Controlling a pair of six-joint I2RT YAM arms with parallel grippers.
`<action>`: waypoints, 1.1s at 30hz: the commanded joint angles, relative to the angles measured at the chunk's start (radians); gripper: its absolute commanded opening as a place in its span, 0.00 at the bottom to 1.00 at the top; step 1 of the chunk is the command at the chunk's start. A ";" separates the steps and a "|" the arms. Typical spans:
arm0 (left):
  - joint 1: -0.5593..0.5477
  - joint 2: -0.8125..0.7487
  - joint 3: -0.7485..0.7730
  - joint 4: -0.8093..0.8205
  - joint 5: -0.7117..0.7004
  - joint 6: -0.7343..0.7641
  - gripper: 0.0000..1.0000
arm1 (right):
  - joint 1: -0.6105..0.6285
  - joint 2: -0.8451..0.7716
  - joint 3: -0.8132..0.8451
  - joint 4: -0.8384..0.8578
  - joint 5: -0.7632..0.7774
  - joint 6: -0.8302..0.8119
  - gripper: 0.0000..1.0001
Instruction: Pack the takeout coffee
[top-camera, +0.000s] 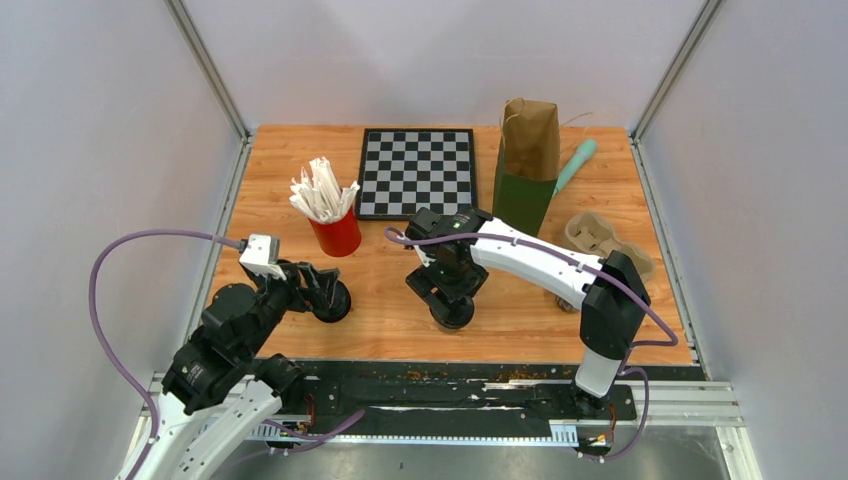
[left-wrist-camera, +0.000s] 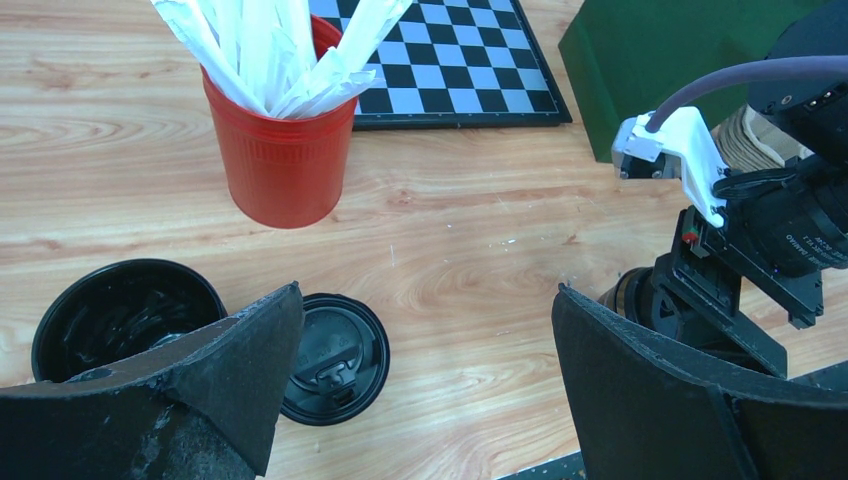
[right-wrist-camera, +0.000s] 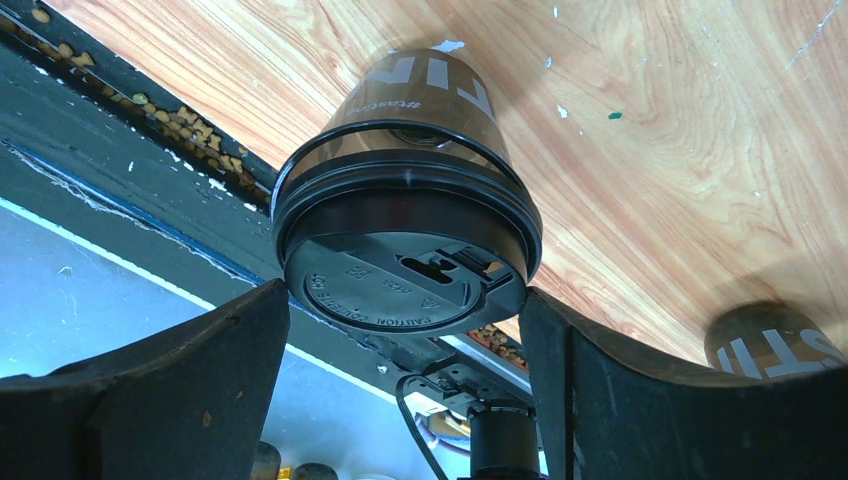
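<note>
My right pincer (right-wrist-camera: 405, 292) stands spread wide around a lidded coffee cup (right-wrist-camera: 415, 140) that sits upright on the worktop (top-camera: 380, 310) near its front edge. Both fingers are right at the lid's rim, and I cannot tell whether they press on it. A second brown cup (right-wrist-camera: 775, 340) stands near it. My left pincer (left-wrist-camera: 425, 320) gapes fully, holding nothing, high over an unlidded cup (left-wrist-camera: 120, 310) and a loose black lid (left-wrist-camera: 335, 355) lying flat just beside it. Behind them is the red cup of straws (left-wrist-camera: 285, 150); the paper bag (top-camera: 528, 160) stands upright at the far side
</note>
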 joint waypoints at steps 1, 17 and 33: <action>0.004 -0.009 -0.003 0.038 -0.015 0.015 1.00 | -0.002 -0.012 0.050 0.005 0.015 0.001 0.84; 0.004 -0.009 -0.005 0.039 -0.016 0.015 1.00 | -0.002 0.027 0.090 0.005 0.040 -0.004 0.80; 0.004 0.076 0.014 0.036 0.085 0.047 1.00 | -0.002 -0.042 0.085 0.012 0.047 0.019 0.85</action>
